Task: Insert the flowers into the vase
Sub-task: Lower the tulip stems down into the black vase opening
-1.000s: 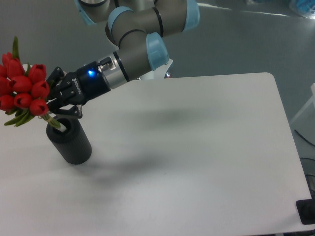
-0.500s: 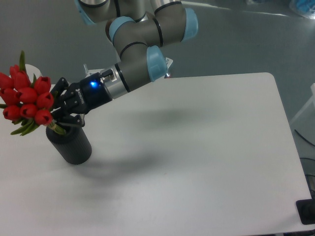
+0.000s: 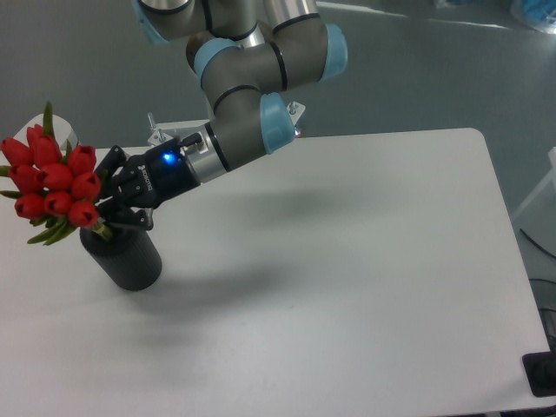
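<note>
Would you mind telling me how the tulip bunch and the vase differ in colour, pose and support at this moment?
The tulip bunch is bright red with green stems; the vase is matte black. The bunch leans out to the left, while the vase stands upright. The bunch is held at its stems by the gripper, whereas the vase rests on the table. Both sit at the table's left edge, the stems meeting the vase's mouth.
</note>
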`<action>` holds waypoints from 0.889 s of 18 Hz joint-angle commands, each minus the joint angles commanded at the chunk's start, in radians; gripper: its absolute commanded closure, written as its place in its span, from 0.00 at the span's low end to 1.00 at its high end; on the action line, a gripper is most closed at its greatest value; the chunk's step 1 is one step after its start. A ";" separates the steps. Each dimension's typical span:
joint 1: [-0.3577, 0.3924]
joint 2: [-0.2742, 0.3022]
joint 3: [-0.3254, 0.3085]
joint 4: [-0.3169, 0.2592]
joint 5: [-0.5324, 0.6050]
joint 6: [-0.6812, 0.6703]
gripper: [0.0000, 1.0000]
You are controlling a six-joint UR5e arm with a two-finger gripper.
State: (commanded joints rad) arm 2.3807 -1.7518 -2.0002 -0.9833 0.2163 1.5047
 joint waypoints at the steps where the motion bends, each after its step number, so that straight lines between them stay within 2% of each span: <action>1: 0.003 0.002 -0.011 0.000 0.000 0.005 0.95; 8: 0.003 0.002 -0.049 0.000 0.000 0.048 0.92; 16: 0.005 -0.002 -0.097 0.002 0.002 0.124 0.83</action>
State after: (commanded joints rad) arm 2.3853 -1.7533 -2.0969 -0.9817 0.2178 1.6289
